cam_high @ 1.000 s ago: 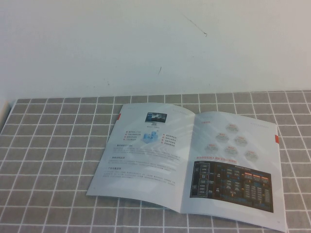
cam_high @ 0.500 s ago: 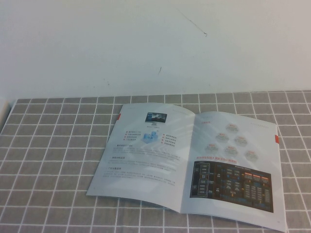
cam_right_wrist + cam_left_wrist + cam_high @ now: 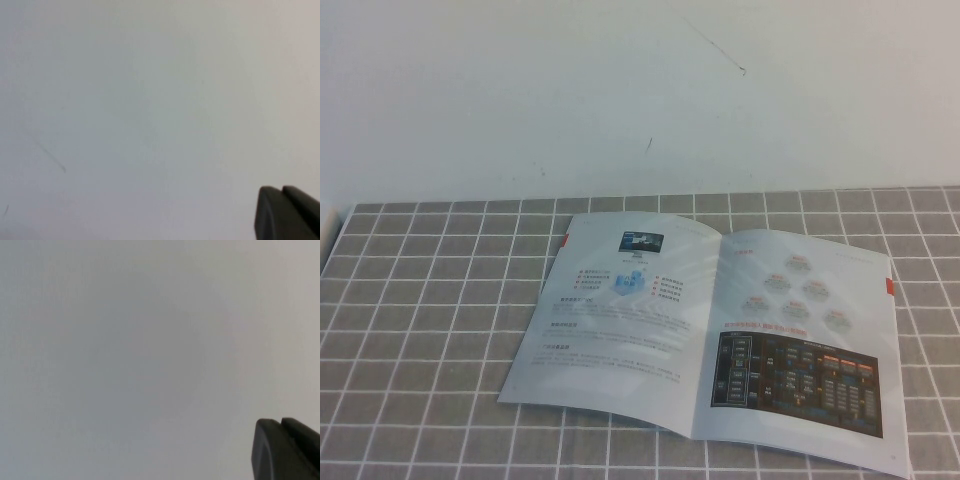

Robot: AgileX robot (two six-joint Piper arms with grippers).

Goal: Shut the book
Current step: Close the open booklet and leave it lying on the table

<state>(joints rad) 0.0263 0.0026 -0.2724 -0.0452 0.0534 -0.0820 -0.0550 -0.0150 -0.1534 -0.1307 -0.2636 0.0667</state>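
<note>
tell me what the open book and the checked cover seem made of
Book: glossy coated paper, judging by the sheen and curling pages. Cover: probably woven cloth, matte grey with white grid. Left claw and right claw: outside the high view, facing the wall.

The book (image 3: 705,335) lies open on the table (image 3: 420,300), right of its middle and toward the robot's side. The wall (image 3: 620,90) stands behind the table. The left gripper (image 3: 286,450) and the right gripper (image 3: 287,212) are away from the book, each pointed at the wall.
</note>
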